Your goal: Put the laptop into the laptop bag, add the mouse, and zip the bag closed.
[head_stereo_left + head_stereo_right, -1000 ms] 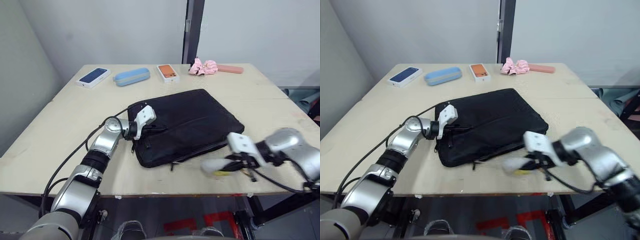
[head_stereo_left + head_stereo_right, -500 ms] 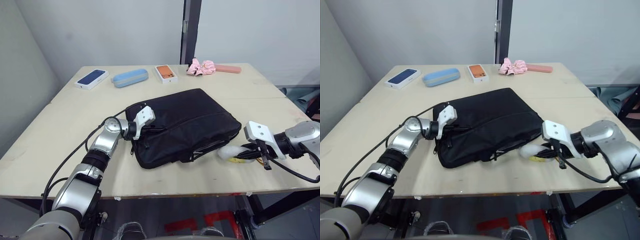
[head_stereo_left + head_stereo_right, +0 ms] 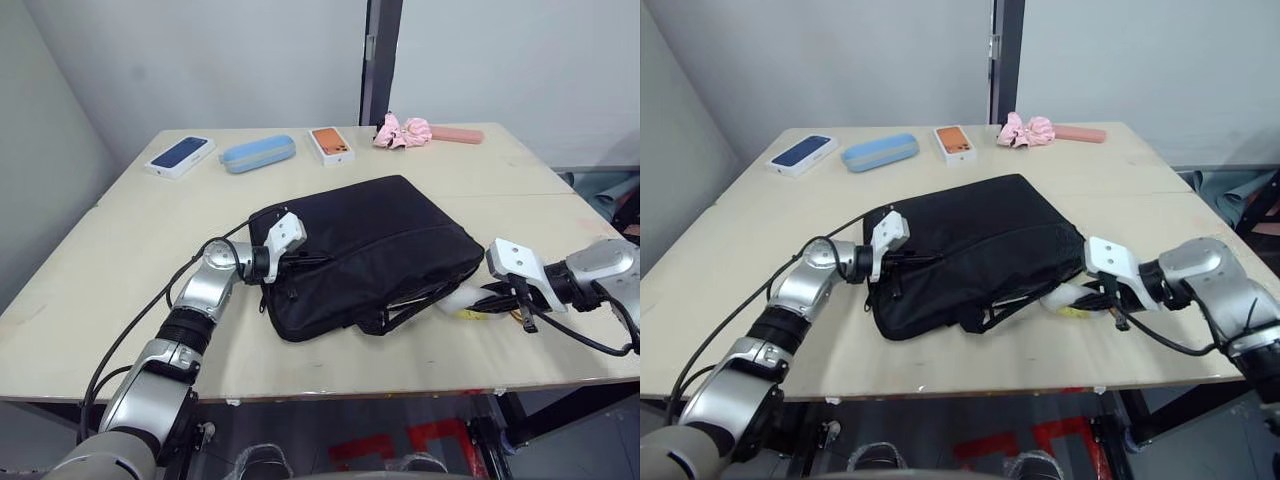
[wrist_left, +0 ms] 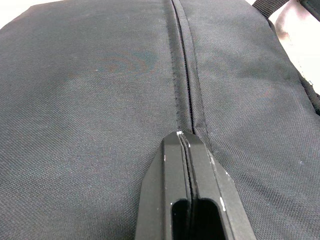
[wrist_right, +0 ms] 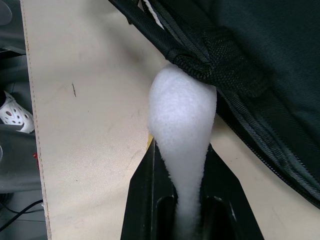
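Right hand (image 5: 181,165) around white lump (image 5: 182,115) (squeezed).

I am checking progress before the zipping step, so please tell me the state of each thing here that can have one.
laptop bag: lying flat on the table, edge facing the right gripper unzipped
left gripper: shut, tips on the bag's top seam
right gripper: shut on a white puffy object
white puffy object: held, tip touching the bag's strap
blue case: closed
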You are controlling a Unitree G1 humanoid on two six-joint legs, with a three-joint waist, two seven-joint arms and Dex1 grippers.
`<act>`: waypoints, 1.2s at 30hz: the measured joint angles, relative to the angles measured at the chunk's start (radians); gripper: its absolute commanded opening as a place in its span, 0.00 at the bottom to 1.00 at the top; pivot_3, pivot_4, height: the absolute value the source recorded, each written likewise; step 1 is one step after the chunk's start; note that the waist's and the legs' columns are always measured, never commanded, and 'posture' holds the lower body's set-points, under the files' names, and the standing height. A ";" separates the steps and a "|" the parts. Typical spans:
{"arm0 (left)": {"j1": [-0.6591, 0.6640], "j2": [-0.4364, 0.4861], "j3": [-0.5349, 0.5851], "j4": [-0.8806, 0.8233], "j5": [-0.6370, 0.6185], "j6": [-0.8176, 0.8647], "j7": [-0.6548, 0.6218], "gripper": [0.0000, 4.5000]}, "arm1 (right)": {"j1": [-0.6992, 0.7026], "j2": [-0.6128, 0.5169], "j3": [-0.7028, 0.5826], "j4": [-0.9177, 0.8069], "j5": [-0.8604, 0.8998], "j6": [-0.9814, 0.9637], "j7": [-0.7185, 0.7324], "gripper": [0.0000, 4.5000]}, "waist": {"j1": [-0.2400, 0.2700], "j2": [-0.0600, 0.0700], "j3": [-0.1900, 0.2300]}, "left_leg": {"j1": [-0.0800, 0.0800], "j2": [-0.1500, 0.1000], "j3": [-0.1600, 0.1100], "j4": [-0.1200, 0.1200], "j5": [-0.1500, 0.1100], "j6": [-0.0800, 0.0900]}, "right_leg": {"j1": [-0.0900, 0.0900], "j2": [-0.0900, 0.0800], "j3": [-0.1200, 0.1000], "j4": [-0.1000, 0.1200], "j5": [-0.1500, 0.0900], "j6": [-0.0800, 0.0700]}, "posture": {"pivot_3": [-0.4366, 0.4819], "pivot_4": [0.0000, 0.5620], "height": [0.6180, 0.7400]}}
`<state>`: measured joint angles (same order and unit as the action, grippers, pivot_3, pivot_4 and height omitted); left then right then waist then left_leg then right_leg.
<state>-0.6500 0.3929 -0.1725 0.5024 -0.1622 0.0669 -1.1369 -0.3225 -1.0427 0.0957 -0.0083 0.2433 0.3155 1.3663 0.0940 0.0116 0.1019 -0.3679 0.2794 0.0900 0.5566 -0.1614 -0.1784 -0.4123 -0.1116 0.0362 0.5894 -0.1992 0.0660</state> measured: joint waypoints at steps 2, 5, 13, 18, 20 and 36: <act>0.004 0.001 0.000 -0.007 0.001 0.002 0.003 0.00 | 0.000 0.000 0.001 0.000 -0.004 -0.004 0.000 0.00 | -0.001 0.000 0.000 | 0.000 0.000 0.000 0.000 0.000 0.000 | 0.000 0.000 0.000 0.000 0.000 0.000 | 0.48 0.27 1.00; 0.005 0.005 -0.003 -0.010 0.008 0.000 0.005 0.00 | 0.000 0.000 0.001 0.011 -0.010 -0.012 -0.001 0.00 | -0.002 0.000 0.000 | 0.000 0.000 0.000 0.000 0.000 0.000 | 0.000 0.000 0.000 0.000 0.000 0.000 | 0.48 0.27 1.00; -0.006 0.030 -0.044 0.002 0.061 -0.043 0.023 0.00 | -0.054 -0.020 0.002 0.157 -0.058 -0.084 0.020 0.00 | -0.004 0.001 -0.001 | 0.002 0.000 0.001 0.000 0.000 0.000 | 0.001 0.000 0.001 0.001 0.000 0.000 | 0.48 0.27 1.00; -0.001 0.031 -0.045 0.015 0.061 -0.060 0.031 0.00 | -0.145 -0.021 0.017 0.316 -0.116 -0.142 0.020 0.00 | -0.007 0.002 -0.003 | 0.002 0.000 0.001 0.003 -0.001 0.000 | 0.001 0.000 0.002 0.003 0.000 -0.001 | 0.48 0.27 1.00; -0.001 0.031 -0.045 0.016 0.061 -0.060 0.033 0.00 | -0.203 -0.021 0.024 0.417 -0.151 -0.181 0.013 0.00 | -0.011 0.002 -0.003 | 0.002 0.000 0.001 0.004 -0.001 0.000 | 0.001 -0.001 0.002 0.003 0.000 -0.001 | 0.48 0.27 1.00; 0.008 0.035 -0.042 0.012 0.058 -0.060 0.033 0.00 | -0.419 0.073 0.065 0.990 -0.387 -0.515 -0.280 0.00 | -0.019 0.005 -0.005 | 0.001 0.000 0.004 0.004 -0.001 0.001 | 0.001 -0.002 0.001 0.003 0.000 -0.001 | 0.48 0.27 1.00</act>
<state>-0.6418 0.4278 -0.2140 0.5146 -0.1045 0.0071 -1.1036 -0.7412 -0.9692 0.1607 0.9817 -0.1440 -0.1990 1.0858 0.0748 0.0170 0.0965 -0.3667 0.2793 0.0938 0.5610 -0.1622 -0.1772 -0.4113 -0.1135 0.0374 0.5928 -0.1989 0.0653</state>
